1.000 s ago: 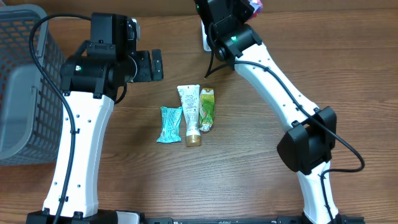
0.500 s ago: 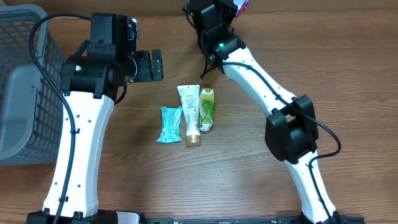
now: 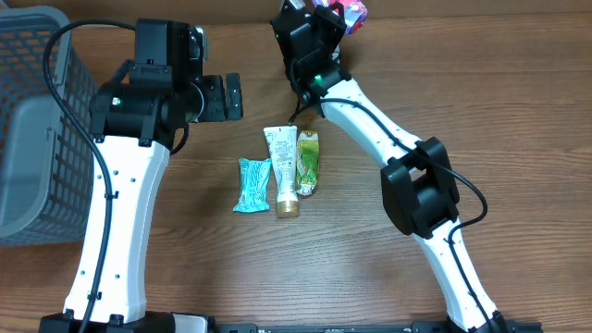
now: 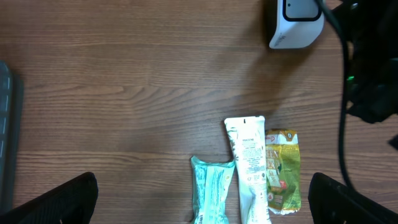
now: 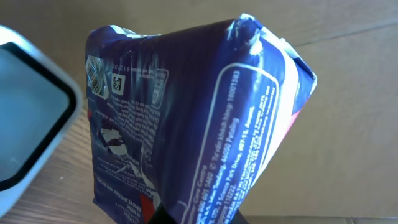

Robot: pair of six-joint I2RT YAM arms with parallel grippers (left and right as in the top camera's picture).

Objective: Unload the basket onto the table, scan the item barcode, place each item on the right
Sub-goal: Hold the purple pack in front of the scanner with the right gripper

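My right gripper (image 5: pixel 193 214) is shut on a dark blue snack packet (image 5: pixel 186 118), held up at the table's far edge (image 3: pixel 340 11). In the right wrist view the packet's printed side fills the frame, right beside the white barcode scanner (image 5: pixel 28 124). The scanner also shows in the left wrist view (image 4: pixel 297 23), while the right arm covers it in the overhead view. My left gripper (image 3: pixel 227 97) hangs open above the table with nothing between its fingers (image 4: pixel 59 199).
A teal packet (image 3: pixel 252 185), a white tube (image 3: pixel 283 166) and a green packet (image 3: pixel 308 162) lie side by side mid-table. A grey mesh basket (image 3: pixel 37 120) stands at the left edge. The right arm stretches from the front right to the back middle.
The right arm has swung left and slightly toward the front with the packet, bringing it over to the scanner. The left arm and the three items on the table have not moved.
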